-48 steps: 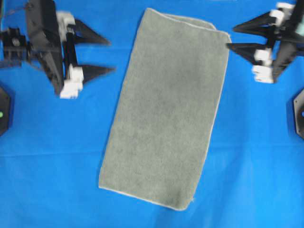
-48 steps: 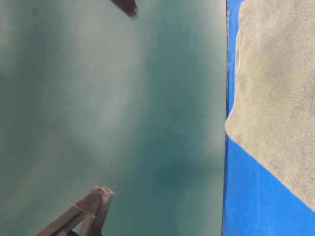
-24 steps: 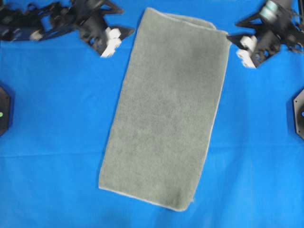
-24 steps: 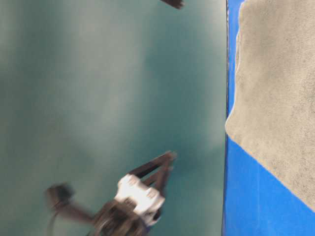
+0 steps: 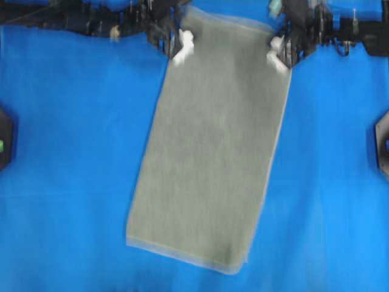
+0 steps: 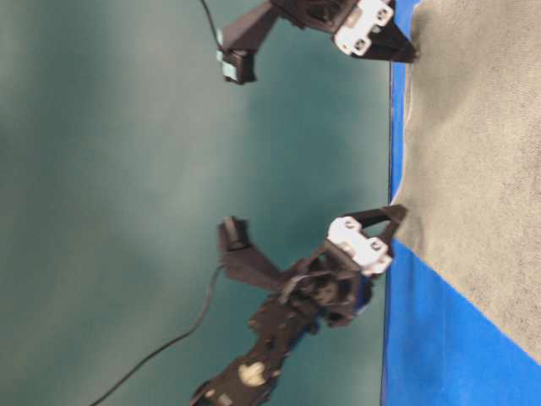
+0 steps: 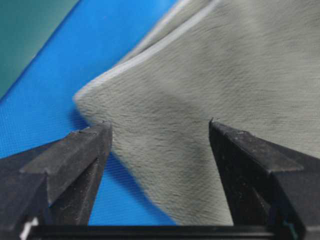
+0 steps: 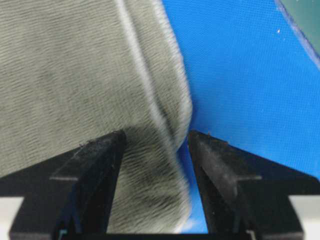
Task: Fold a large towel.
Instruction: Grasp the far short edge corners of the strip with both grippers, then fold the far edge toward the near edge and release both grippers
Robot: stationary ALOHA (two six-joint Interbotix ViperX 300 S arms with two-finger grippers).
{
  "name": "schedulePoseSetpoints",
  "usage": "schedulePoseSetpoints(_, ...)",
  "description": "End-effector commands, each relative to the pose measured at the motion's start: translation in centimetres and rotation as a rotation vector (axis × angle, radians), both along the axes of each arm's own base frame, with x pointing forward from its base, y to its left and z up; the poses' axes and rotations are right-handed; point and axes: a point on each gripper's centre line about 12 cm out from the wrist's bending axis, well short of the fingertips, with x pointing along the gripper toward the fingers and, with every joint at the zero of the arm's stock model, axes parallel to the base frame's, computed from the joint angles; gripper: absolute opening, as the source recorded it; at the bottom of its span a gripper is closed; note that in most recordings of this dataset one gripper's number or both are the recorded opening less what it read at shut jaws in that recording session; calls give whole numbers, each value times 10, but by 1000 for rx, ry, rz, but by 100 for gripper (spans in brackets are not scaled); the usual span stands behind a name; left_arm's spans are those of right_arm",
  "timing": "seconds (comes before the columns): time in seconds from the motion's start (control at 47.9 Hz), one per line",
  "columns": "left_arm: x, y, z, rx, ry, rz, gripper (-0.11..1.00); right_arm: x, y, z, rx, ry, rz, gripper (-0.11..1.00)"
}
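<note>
The grey-green towel [image 5: 209, 146] lies flat as a long folded rectangle on the blue sheet [image 5: 67, 182], slanting from top centre to bottom left. My left gripper [image 5: 180, 44] is at its top left corner, open, with the jaws astride that corner [image 7: 159, 124]. My right gripper [image 5: 278, 52] is at the top right corner, open, with the towel's folded, hemmed edge [image 8: 172, 107] between its jaws [image 8: 156, 133]. Neither has closed on the cloth. The towel's end also shows in the table-level view [image 6: 473, 152], with both grippers at its corners.
Black fixtures sit at the left edge [image 5: 3, 139] and the right edge [image 5: 383, 143] of the sheet. Both arms stretch along the top edge. A teal backdrop [image 6: 127, 169] stands behind the table in the table-level view.
Both grippers have swung in from the sides and come down to the towel's top corners, now straddling them. The towel has not moved.
</note>
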Motion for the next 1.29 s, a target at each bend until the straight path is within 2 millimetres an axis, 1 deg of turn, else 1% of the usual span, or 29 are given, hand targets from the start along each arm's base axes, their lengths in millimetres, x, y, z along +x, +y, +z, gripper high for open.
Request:
schedulePoseSetpoints(0.0, 1, 11, 7, 13, -19, 17, 74, 1, -14, 3, -17, -29, -12, 57)
schedulePoseSetpoints(0.084, -3, 15, 4, 7, -8, 29, 71, -3, -19, -1, -15, -30, -21, 57)
schedulePoseSetpoints(0.146, -6, 16, 3, 3, 0, 33, 66, -5, -22, -3, -13, -33, -27, 57)
schedulePoseSetpoints(0.188, -7, 16, 3, 2, 3, 34, 58, -6, -24, -4, -11, -31, -31, 57)
schedulePoseSetpoints(0.251, -7, 16, 2, 0, 7, 33, 42, -7, -24, -6, -9, -29, -32, 53)
schedulePoseSetpoints(0.313, -8, 15, 1, -3, 15, 31, 25, -7, -25, -6, -10, -31, -31, 41)
schedulePoseSetpoints(0.397, -8, 15, 1, 0, 20, 28, 5, -5, -25, -4, -15, -44, -21, 16)
schedulePoseSetpoints(0.418, -8, 15, 1, 0, 22, 27, 3, -3, -26, -4, -18, -51, -17, 10)
schedulePoseSetpoints(0.439, -8, 15, 2, 1, 22, 26, 3, -3, -26, -3, -18, -58, -16, 6)
schedulePoseSetpoints(0.459, -8, 15, 2, 1, 22, 25, 3, -1, -26, -2, -21, -67, -12, 4)
schedulePoseSetpoints(0.522, -8, 15, 6, 4, 22, 23, 3, 1, -27, 1, -27, -87, -7, 4)
schedulePoseSetpoints(0.585, -9, 14, 17, 9, 13, 23, 3, 3, -28, 7, -36, -106, -8, 4)
schedulePoseSetpoints(0.668, -13, 11, 40, 24, -12, 21, 3, 4, -27, 21, -59, -131, -12, 4)
schedulePoseSetpoints(0.71, -16, 8, 59, 40, -36, 19, 3, 3, -26, 30, -75, -141, -13, 4)
schedulePoseSetpoints(0.814, -28, 1, 96, 79, -97, 19, 3, 2, -18, 58, -121, -166, -10, 4)
schedulePoseSetpoints(0.919, -40, -9, 118, 108, -132, 12, 3, 2, -7, 88, -171, -189, -3, 4)
schedulePoseSetpoints(0.981, -47, -17, 120, 110, -133, 3, 3, 4, 3, 100, -187, -206, 15, 4)
schedulePoseSetpoints(1.023, -50, -25, 121, 106, -131, -8, 3, 6, 9, 104, -189, -209, 24, 4)
schedulePoseSetpoints(1.107, -55, -42, 117, 97, -121, -39, 3, 13, 26, 109, -179, -217, 58, 4)
schedulePoseSetpoints(1.148, -57, -54, 114, 90, -115, -63, 3, 16, 37, 109, -170, -212, 79, 4)
schedulePoseSetpoints(1.19, -59, -67, 111, 82, -105, -90, 3, 21, 51, 108, -153, -201, 103, 4)
schedulePoseSetpoints(1.211, -59, -74, 109, 79, -101, -106, 3, 23, 62, 105, -136, -187, 122, 4)
schedulePoseSetpoints(1.274, -62, -99, 102, 66, -84, -164, 3, 28, 88, 99, -96, -152, 164, 4)
